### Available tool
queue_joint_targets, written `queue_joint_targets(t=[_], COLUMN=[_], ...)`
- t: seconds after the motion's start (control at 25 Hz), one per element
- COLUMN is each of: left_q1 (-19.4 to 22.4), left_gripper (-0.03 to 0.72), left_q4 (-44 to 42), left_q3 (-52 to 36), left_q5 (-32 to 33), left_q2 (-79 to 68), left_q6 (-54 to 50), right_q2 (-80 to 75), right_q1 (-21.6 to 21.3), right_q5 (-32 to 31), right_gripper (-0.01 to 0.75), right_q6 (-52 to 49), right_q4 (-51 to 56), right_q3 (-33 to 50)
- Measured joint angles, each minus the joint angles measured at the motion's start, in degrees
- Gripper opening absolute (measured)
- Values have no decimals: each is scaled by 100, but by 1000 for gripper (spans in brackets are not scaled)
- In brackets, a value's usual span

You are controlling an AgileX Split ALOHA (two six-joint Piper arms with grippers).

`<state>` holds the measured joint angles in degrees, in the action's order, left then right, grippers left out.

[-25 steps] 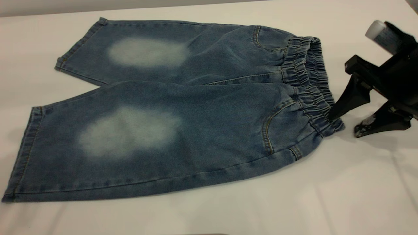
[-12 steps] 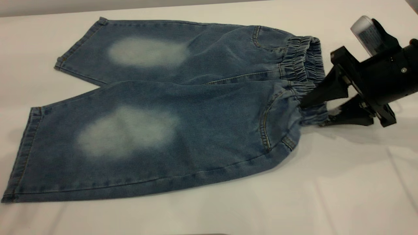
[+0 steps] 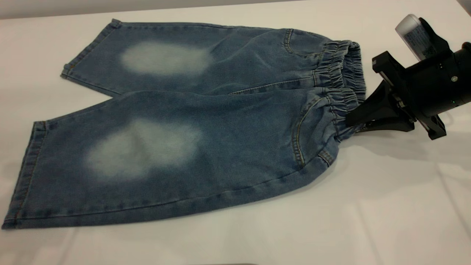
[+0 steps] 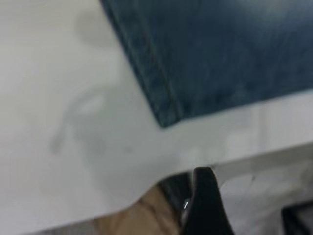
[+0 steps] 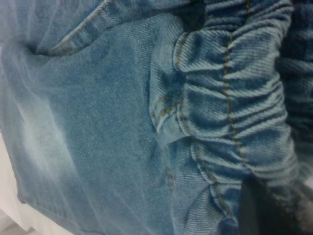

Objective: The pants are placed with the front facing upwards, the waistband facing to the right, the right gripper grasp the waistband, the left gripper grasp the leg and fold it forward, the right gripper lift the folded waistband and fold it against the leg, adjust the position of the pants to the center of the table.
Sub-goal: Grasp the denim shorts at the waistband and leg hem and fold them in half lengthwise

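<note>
1. We are seeing the knee-length blue denim pants (image 3: pixel 191 125) lying front up on the white table (image 3: pixel 368 213), with the legs reaching toward the exterior view's left and the top edge toward its right.
2. We are noting a pale faded oval (image 3: pixel 141 147) showing on the near leg and another (image 3: pixel 165 59) on the far leg, and tan stitching running along the front pocket edge (image 3: pixel 298 136).
3. We are watching the right gripper (image 3: pixel 354 124) pressing in from the right at the near end of the gathered waistband (image 3: pixel 340 88); its black fingers are drawn together on the ruched denim, which is bunching up around them.
4. We are seeing the gripper's bulky black body lying low over the table with the silver-white cylinder (image 3: pixel 410 33) sitting on top of it.
5. In the right wrist view we are looking closely at the waistband (image 5: pixel 234 112) puckering into thick folds, with a dark finger (image 5: pixel 264 210) partly showing at its edge.
6. In the left wrist view we are seeing only a hemmed corner of a pant leg (image 4: pixel 166 107) lying on the table (image 4: pixel 73 122) and one dark fingertip (image 4: pixel 205 200) of the left gripper beyond the table's edge; we cannot tell how its fingers are standing.
</note>
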<state>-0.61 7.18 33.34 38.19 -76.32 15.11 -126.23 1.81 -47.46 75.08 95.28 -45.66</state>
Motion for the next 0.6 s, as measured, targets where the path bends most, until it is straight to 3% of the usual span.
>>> queue_joint_targets(t=[0.24,0.6], left_q1=[0,-122], left_gripper=[466,465], left_q4=[-943,-961], left_q3=[-382,-382], left_q5=[-895,-1837], left_q2=[-551,-1971], left_q6=[470,686], right_q2=[0,0], right_q1=[0,0], right_q5=[-4,-4], right_gripper=[48,48], right_q6=[130,328], right_q4=[118,259], right_q3=[0,0])
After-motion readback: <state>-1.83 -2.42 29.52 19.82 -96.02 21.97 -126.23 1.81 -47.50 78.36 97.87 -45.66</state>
